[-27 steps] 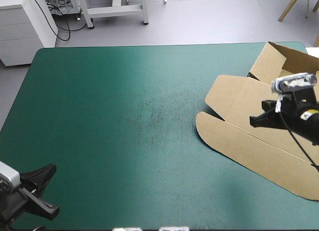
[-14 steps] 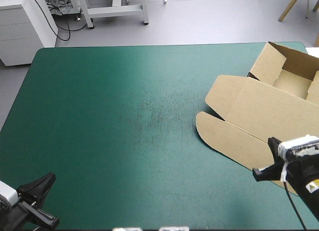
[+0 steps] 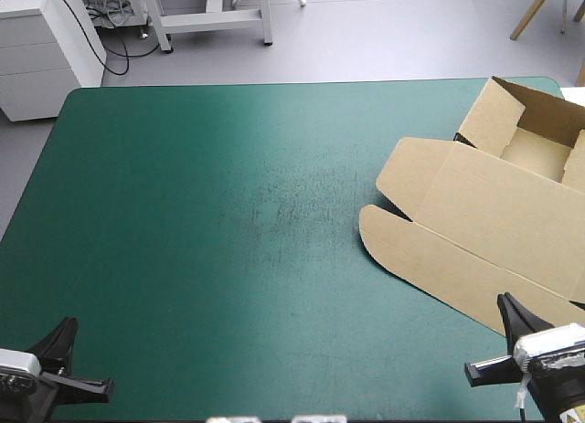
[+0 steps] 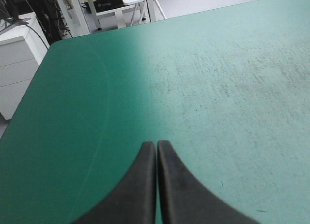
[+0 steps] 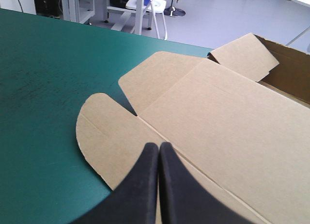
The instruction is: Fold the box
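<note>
- The brown box (image 3: 484, 213) sits at the table's (image 3: 183, 213) far right corner, an open tray with its lid (image 3: 457, 259) lying flat.
- The left hand (image 4: 156, 147), fingers together, is at the near left corner, well apart from the box.
- The right hand (image 5: 159, 147), fingers together, is above the lid's near edge.
- It is already well clear, so the lid is not dragged.

Teal-green table (image 3: 183, 240), brown box (image 3: 484, 213) on its far right part, lid spread flat

Pale grey floor (image 3: 384, 39) lies beyond the counter's (image 3: 201, 222) far edge. A white drawer cabinet (image 3: 41, 62) stands off its left corner, beside cables (image 3: 108, 10) and a white frame (image 3: 215, 19).
</note>
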Controlling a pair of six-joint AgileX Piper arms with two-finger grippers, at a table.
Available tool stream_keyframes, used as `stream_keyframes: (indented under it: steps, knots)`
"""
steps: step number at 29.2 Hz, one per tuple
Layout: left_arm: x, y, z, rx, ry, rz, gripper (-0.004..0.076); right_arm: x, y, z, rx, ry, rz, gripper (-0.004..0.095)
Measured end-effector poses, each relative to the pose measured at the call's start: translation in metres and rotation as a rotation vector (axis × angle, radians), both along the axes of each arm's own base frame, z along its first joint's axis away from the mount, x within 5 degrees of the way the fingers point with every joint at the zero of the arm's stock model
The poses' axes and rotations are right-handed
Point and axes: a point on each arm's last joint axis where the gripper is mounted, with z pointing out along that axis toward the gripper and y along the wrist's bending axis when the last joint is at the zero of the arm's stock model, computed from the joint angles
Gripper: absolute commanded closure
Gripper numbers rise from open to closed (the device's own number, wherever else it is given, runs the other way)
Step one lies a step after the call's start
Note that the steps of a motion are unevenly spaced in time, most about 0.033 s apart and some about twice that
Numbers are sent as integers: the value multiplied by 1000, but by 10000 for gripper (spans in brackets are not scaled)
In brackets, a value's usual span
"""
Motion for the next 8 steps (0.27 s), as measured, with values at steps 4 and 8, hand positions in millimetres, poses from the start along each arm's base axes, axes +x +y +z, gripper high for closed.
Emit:
stream_keyframes:
  steps: [4,8]
  knots:
    - [-1,-4,-1,31,2,23,734,-14,-3,-1,1,-71,-44,927]
    - [-2,-7,-1,14,4,18,734,-16,-3,-1,7,-77,-57,927]
